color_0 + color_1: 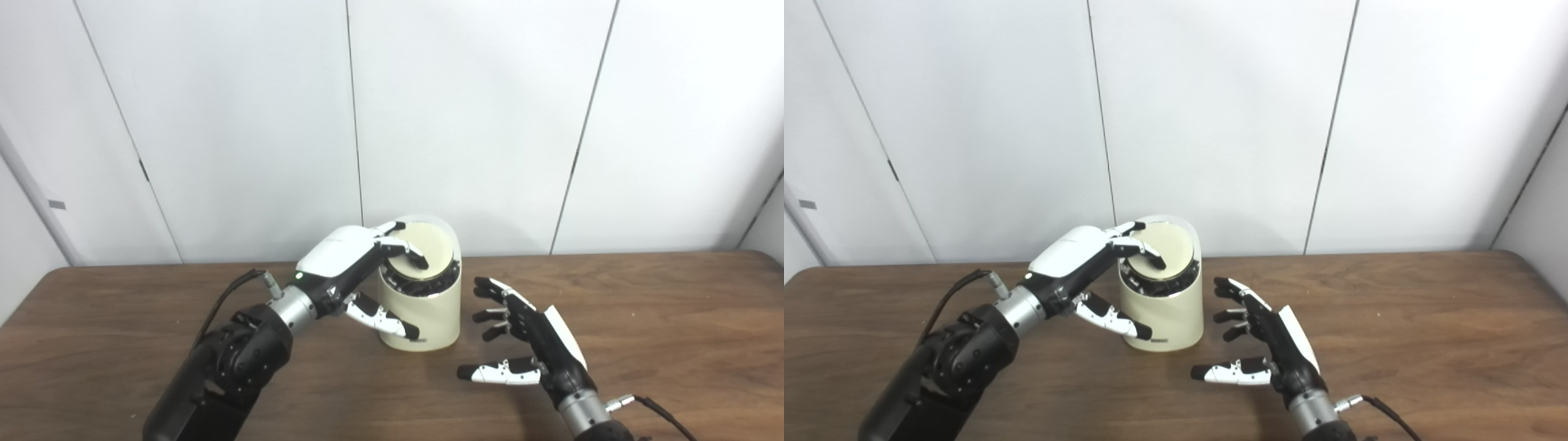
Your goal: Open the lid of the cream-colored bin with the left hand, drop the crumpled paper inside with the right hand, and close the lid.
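The cream-colored bin [436, 312] stands on the table [643, 318] near its middle. Its round lid [436, 244] is tilted, with a dark gap under its front edge. My left hand [343, 254] reaches over the bin from the left. Its fingertips [411, 252] hover over the lid and its thumb is clear of the bin's front wall, so it grips nothing. My right hand [527, 331] is open and empty, palm toward the bin, just right of it and not touching. No crumpled paper shows in either view.
The brown wooden table runs wide to both sides, with a white panelled wall [478, 122] right behind it. Cables trail from both wrists.
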